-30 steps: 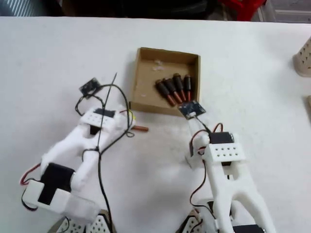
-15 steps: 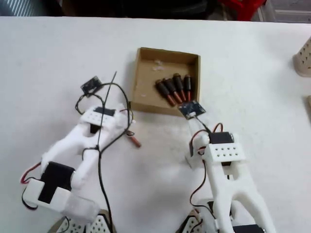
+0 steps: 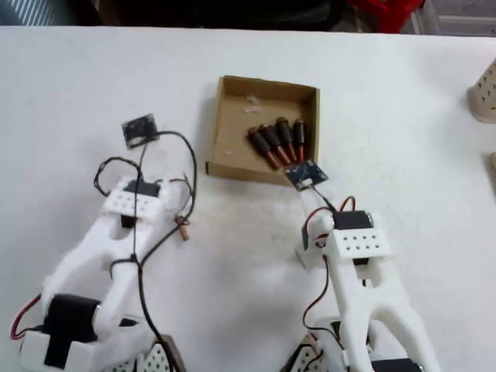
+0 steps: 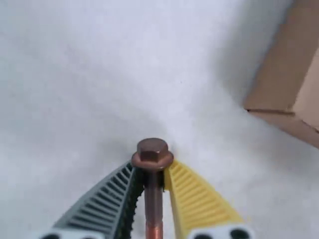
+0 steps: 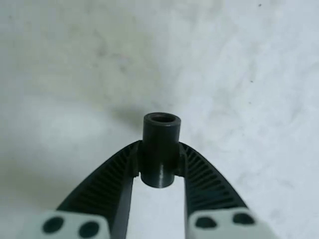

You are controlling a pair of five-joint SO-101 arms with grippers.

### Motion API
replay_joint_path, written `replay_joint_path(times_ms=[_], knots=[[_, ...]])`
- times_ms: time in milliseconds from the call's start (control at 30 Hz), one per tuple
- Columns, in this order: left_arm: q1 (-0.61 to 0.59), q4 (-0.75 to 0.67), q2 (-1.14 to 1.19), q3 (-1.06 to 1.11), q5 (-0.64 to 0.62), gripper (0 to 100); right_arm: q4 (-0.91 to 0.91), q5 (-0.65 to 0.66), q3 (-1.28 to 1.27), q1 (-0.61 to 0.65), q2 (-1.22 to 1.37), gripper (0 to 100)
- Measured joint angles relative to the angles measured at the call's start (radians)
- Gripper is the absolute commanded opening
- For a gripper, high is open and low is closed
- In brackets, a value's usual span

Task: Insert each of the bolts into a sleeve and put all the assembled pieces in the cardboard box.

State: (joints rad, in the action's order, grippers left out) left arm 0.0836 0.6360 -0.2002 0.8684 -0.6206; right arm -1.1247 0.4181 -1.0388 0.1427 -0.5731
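The left gripper (image 4: 153,168) was closed on the shank of a copper-coloured hex-head metal bolt (image 4: 152,152). The head stood out past the fingertips, and the long axis ran along the fingers. The right gripper (image 5: 159,148) was clamped around a short black cylindrical sleeve (image 5: 161,130), with its open bore facing away from the wrist. In the high view the bolt was well apart from the right arm, to its left. I judged that the two axes must first come into one line. The brown cardboard box (image 3: 267,87) lay beyond both arms.
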Motion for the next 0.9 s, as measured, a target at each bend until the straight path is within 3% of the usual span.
replay_joint_path(times_ms=[233,533,667,800,900], knots=[[-0.078,0.023,0.054,-0.025,0.324,2,0.0,0.0,0.0,0.0,0.0,1.7],[-0.087,0.126,0.163,-0.149,0.362,2,0.018,0.0,0.0,0.0,-0.005,1.7],[-0.087,0.126,0.144,-0.144,0.45,2,0.101,0.0,0.0,0.0,-0.005,1.7],[-0.1,0.029,0.086,-0.071,0.489,2,0.167,-0.021,0.0,0.046,-0.005,1.7],[-0.14,-0.092,0.043,0.0,0.494,2,0.226,-0.15,-0.015,0.107,-0.005,1.7]])
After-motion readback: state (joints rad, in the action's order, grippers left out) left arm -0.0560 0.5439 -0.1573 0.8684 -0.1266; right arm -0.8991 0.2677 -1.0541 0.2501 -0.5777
